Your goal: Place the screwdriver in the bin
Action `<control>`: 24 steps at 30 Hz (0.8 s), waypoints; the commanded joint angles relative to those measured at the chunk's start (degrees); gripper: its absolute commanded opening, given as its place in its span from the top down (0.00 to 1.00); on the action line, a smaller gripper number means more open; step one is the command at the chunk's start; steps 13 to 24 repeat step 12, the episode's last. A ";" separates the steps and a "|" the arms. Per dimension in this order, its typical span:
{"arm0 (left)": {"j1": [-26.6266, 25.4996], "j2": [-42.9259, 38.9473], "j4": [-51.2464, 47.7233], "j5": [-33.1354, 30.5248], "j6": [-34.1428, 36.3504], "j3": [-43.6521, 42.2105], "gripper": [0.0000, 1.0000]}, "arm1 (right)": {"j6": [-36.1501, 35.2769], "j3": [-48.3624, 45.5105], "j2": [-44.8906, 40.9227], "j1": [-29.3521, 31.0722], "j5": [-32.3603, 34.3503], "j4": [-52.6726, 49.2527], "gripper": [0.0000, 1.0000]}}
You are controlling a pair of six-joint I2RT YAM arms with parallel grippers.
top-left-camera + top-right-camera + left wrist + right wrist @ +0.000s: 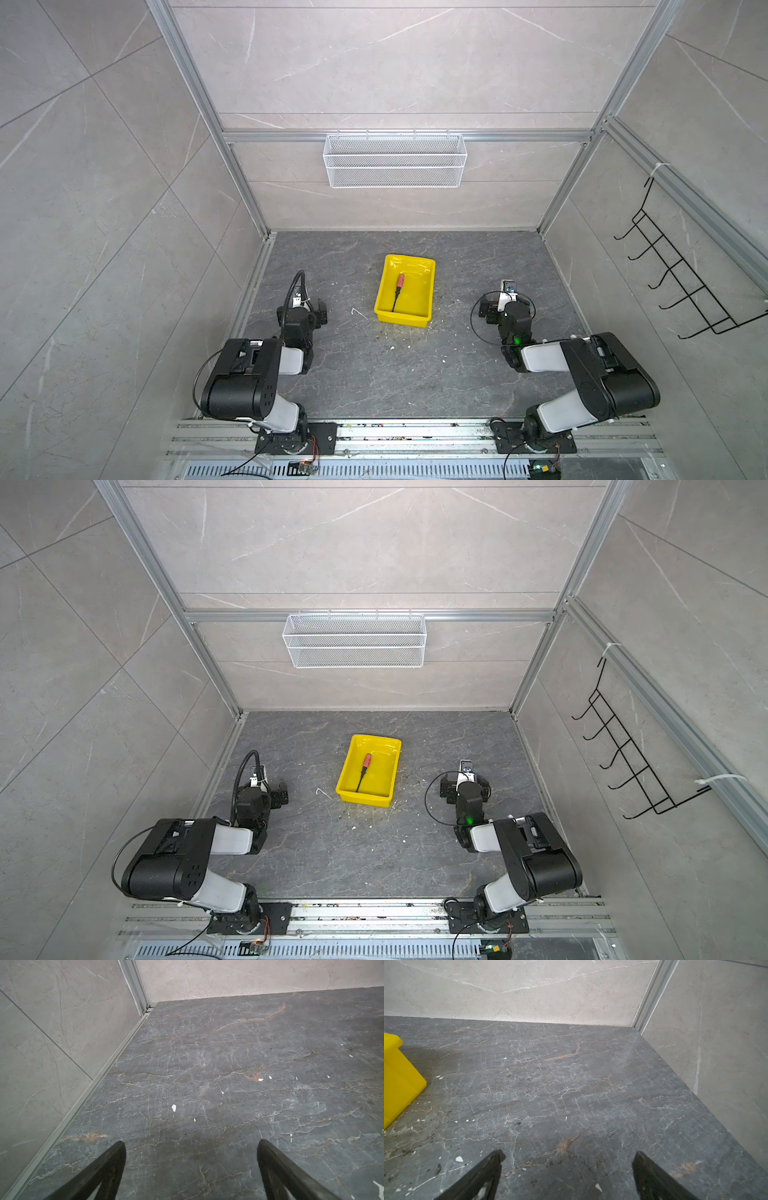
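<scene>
Screwdriver [397, 292] found lying inside bin [428, 286], mid-table, in both top views. Left gripper [191, 1169] and right gripper [566, 1176] observed spread wide, nothing held, well apart from bin.

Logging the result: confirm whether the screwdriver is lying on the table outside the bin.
No, the screwdriver lies inside the yellow bin, red handle toward the back wall.

The red screwdriver [397, 292] lies inside the yellow bin [428, 291] in the middle of the gray worktop [415, 374]. One gripper [321, 311] sits at 9 o'clock from the bin, another gripper [484, 312] at 3 o'clock, both apart from it.
</scene>
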 commanded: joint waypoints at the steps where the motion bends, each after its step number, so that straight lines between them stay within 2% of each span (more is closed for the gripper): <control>1: 1.51 -0.76 -2.10 3.13 -1.62 2.41 0.00 | -0.19 1.08 0.19 -0.17 -0.74 0.46 0.01; 8: 1.65 -0.73 -2.32 3.29 -1.72 2.49 0.00 | 0.12 1.82 0.19 -1.10 -2.77 -1.07 0.01; 24: 2.21 -0.76 -3.42 4.04 -2.13 2.99 0.00 | 0.03 1.52 0.10 -1.12 -2.59 -0.58 0.01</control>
